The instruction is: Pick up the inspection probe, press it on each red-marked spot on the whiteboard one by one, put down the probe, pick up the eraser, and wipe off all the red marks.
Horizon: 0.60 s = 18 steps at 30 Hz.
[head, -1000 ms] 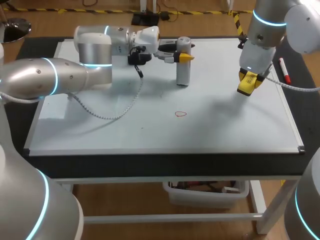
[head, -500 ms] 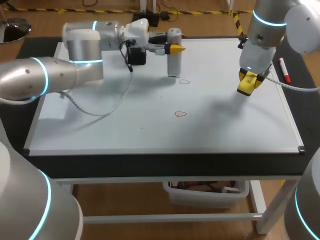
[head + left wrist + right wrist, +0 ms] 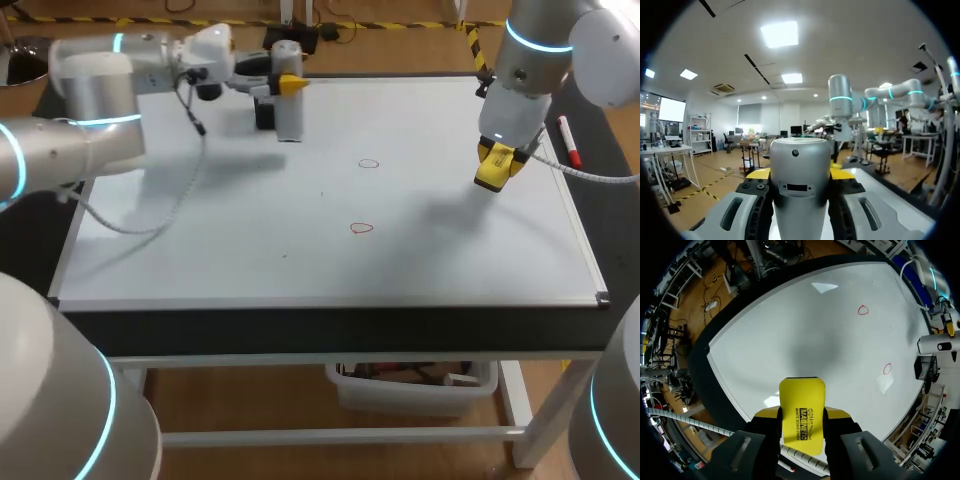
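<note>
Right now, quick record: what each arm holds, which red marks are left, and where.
left gripper: shut on inspection probe, upright, over whiteboard's far left area
right gripper: shut on eraser, above the board's right side
far red mark: unwiped, mid-board
near red mark: unwiped, mid-board, closer to the front edge

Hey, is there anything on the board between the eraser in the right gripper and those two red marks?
Nothing visible does. Only bare whiteboard lies between the eraser and the farther red mark or the nearer red mark. The probe is beyond them, by the far left corner.
</note>
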Each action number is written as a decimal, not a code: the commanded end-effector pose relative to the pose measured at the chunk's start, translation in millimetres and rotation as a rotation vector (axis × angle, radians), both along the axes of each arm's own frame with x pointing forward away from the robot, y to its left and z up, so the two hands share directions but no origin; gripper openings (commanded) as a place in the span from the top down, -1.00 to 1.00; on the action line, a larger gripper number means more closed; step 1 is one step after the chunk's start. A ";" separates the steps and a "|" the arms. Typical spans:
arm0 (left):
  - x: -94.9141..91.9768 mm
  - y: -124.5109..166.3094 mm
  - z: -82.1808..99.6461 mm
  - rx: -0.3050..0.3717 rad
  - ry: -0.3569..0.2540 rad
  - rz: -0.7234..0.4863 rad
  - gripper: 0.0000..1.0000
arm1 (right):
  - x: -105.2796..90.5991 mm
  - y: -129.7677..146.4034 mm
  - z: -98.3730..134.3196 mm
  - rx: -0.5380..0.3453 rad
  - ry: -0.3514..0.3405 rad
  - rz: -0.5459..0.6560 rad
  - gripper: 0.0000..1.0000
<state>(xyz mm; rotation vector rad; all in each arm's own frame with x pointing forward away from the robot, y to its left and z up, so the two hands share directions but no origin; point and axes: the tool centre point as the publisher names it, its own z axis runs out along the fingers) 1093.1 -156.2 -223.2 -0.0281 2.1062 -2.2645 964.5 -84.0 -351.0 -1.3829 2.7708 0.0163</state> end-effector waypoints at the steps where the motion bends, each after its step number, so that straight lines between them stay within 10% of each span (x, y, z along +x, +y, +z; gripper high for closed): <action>1: -17.5 46.5 13.7 0.032 0.004 0.158 1.00 | 0.7 -0.6 0.6 -0.002 0.001 0.002 1.00; 18: -10.6 130.8 16.9 0.028 -0.014 0.299 1.00 | 0.7 -0.6 0.6 -0.002 0.001 0.002 1.00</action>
